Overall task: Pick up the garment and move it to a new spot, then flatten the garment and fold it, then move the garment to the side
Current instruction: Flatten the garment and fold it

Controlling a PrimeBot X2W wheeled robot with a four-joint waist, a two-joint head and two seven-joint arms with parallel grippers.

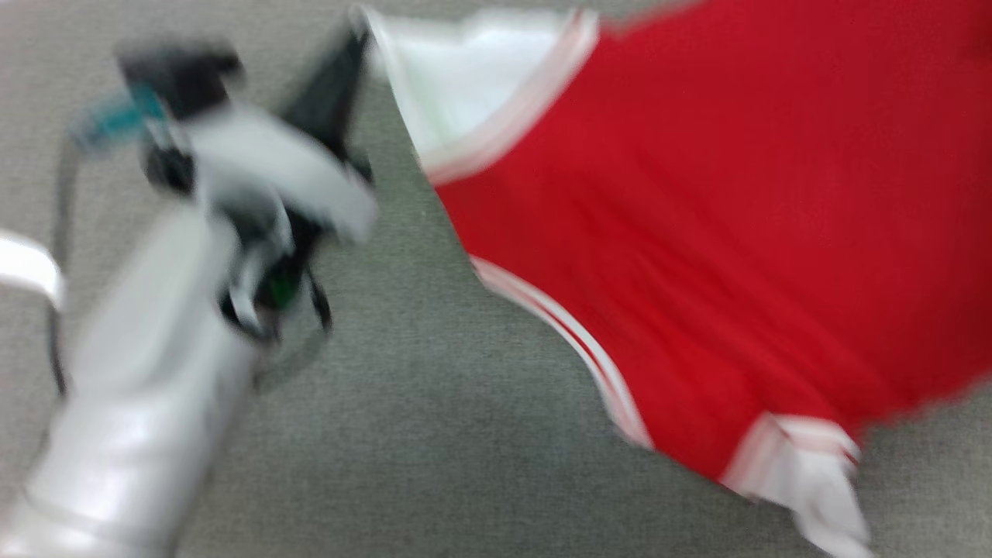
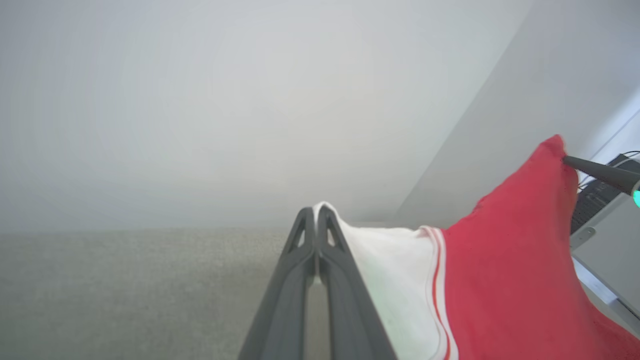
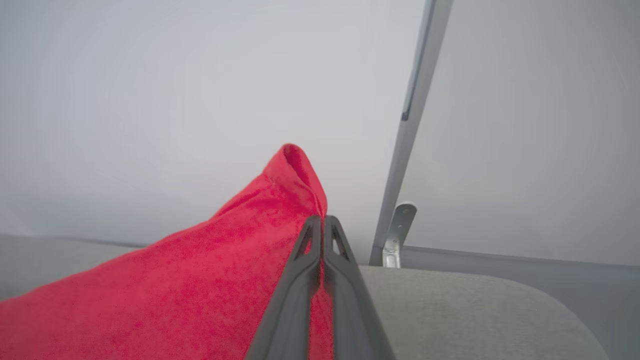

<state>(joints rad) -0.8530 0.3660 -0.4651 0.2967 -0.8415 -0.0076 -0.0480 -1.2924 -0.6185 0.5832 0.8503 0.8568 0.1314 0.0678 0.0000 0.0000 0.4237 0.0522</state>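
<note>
Grey woven tabletop (image 1: 434, 434) lies under a red basketball jersey with white sleeves (image 1: 697, 232), lifted between my arms. My left pincer (image 2: 316, 215) is clamped on a white sleeve, and my right pincer (image 3: 322, 222) on red cloth. Even tension should lay it flat.

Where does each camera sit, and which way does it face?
Head view: on the head, looking down at the garment and grey surface; left forearm shows.
Left wrist view: on that wrist, facing a pale wall; left jaws shut on the white sleeve.
Right wrist view: likewise, right jaws shut on red cloth.
All share the garment.
</note>
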